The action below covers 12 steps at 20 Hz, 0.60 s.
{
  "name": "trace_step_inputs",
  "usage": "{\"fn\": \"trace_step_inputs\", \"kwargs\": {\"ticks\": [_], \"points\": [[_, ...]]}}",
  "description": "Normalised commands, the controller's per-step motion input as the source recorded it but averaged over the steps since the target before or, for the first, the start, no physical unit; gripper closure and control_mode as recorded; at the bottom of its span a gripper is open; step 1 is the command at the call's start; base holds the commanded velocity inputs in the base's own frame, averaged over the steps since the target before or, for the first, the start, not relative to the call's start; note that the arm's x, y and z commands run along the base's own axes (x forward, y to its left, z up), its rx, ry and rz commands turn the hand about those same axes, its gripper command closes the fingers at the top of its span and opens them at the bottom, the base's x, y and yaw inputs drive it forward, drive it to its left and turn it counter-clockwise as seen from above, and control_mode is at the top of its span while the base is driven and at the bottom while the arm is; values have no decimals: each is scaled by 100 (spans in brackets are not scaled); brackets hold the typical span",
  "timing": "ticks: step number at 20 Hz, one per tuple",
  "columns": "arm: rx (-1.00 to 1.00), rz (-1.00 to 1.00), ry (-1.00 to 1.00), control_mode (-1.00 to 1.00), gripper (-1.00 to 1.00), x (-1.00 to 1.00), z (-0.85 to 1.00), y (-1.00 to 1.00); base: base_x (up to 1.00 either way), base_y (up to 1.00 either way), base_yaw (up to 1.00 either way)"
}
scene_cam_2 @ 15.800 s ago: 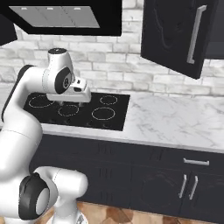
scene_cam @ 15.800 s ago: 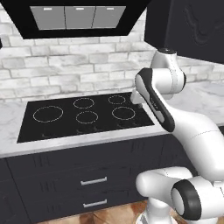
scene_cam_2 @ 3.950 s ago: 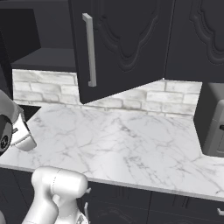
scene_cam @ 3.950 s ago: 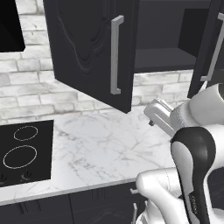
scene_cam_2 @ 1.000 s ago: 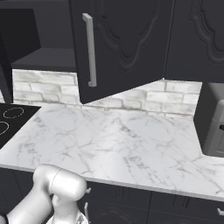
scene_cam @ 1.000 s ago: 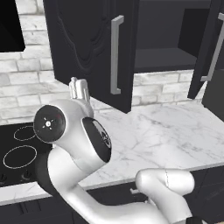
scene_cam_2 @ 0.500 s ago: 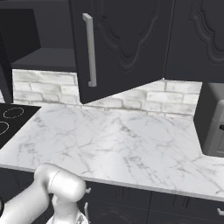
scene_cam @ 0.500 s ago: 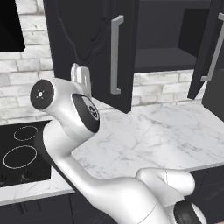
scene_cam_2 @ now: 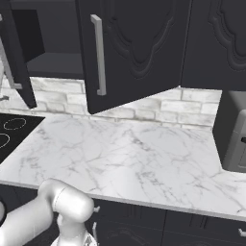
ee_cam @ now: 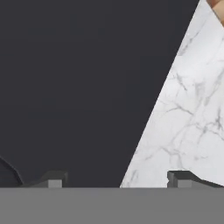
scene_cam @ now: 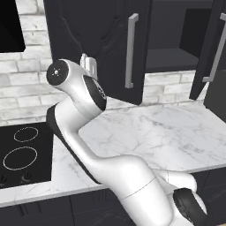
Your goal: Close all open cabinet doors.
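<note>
Left base view — white arm reached up in front of the tall matte black open cabinet door [scene_cam: 101, 39] with long silver bar handle [scene_cam: 130, 50] | gripper [ee_cam: 116, 180] tips stood apart, nothing between them | step: pushing the door | next — likely press door's black face shut.

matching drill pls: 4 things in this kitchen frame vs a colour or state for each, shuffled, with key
Things:
1. left cabinet door
2. counter
3. backsplash
4. cooktop

Colour or state:
A. black glass with white ring burners
B. white marble with grey veins
C. swung open, silver bar handle
D. pale grey-white brick

Pairs: 1-C, 2-B, 3-D, 4-A
</note>
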Motion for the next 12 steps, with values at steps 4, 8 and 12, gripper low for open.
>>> {"fn": "trace_step_inputs", "kwargs": {"ticks": [4,8,12], "points": [[0,-16,0,-100,-100,53,0,-31,0,0,0],[0,-16,0,-100,-100,53,0,-36,0,0,0],[1,-14,0,-100,-100,53,0,-36,0,0,0]]}}
